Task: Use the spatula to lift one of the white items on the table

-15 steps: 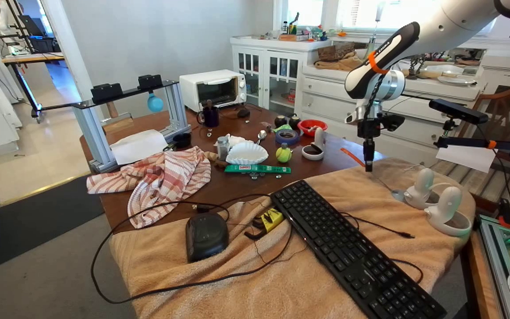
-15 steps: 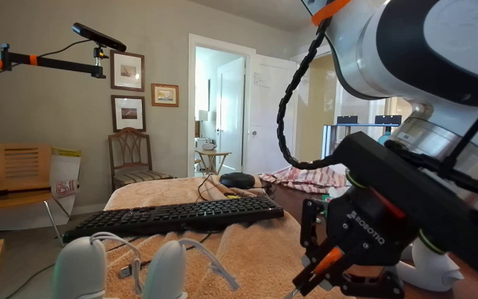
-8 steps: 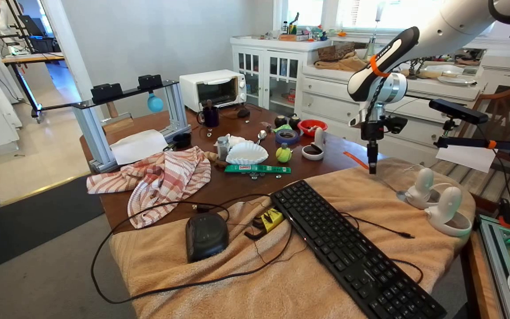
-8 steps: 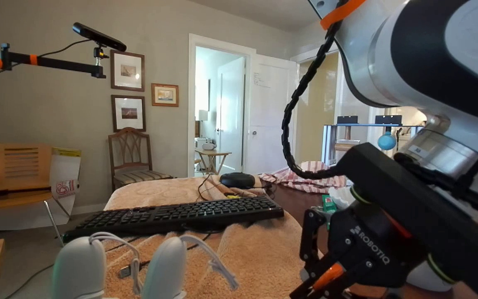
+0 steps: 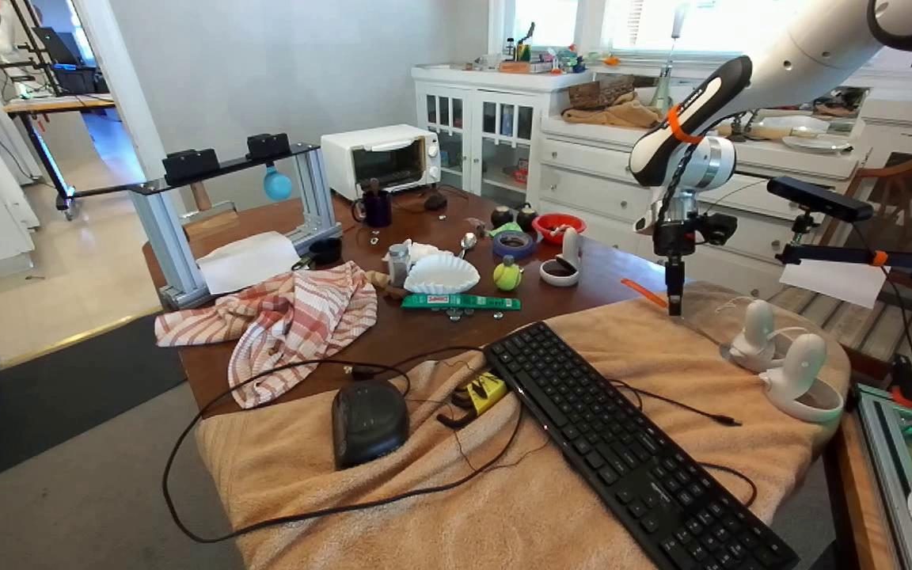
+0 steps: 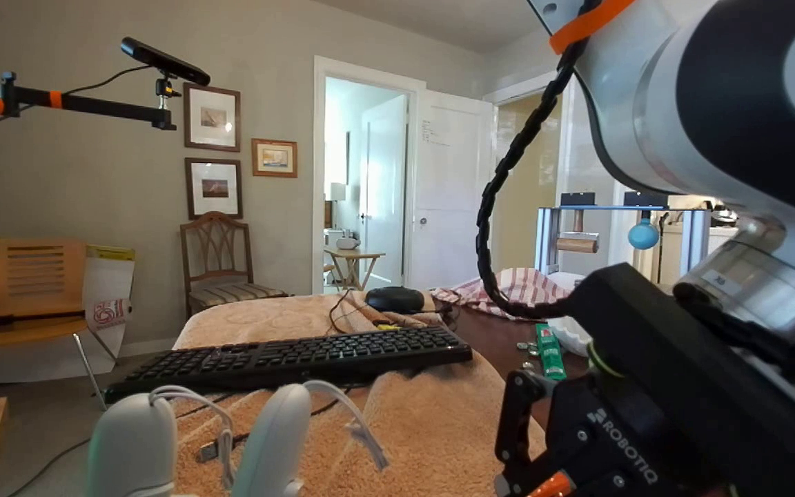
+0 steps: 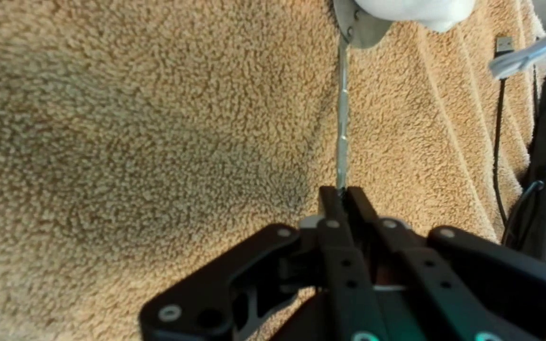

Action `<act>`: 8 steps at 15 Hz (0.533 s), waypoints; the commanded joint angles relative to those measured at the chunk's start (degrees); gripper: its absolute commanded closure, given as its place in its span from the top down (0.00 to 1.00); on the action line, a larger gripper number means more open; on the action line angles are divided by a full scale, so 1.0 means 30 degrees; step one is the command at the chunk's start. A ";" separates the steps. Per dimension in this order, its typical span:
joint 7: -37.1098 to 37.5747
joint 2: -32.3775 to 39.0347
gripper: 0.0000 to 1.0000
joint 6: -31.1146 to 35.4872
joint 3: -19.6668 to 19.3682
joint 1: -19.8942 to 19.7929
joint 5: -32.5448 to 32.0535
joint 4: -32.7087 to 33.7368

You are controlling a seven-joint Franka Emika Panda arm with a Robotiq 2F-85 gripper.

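Caution: guard against twist in the jaws.
Note jaws narrow, clamped on the spatula (image 7: 342, 104); expect roll from off-centre load. Expect pushing, not lifting, from shallow insertion of the blade (image 7: 365, 32). Locate the white item (image 7: 417, 7) ahead of the jaws, at the spatula's far end, partly covering the blade in the wrist view; cannot tell whether resting on it.

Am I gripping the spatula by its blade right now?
No, in the wrist view the tool is shut on the spatula well back from its blade, with bare metal shaft between them.
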 commanded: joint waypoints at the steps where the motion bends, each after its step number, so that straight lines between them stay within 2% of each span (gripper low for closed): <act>1: 0.0129 0.0362 0.02 0.0087 0.0138 -0.0404 0.0517 0.0288; 8: -0.0881 -0.0185 0.02 0.3198 0.0626 -0.0879 0.2600 -0.0472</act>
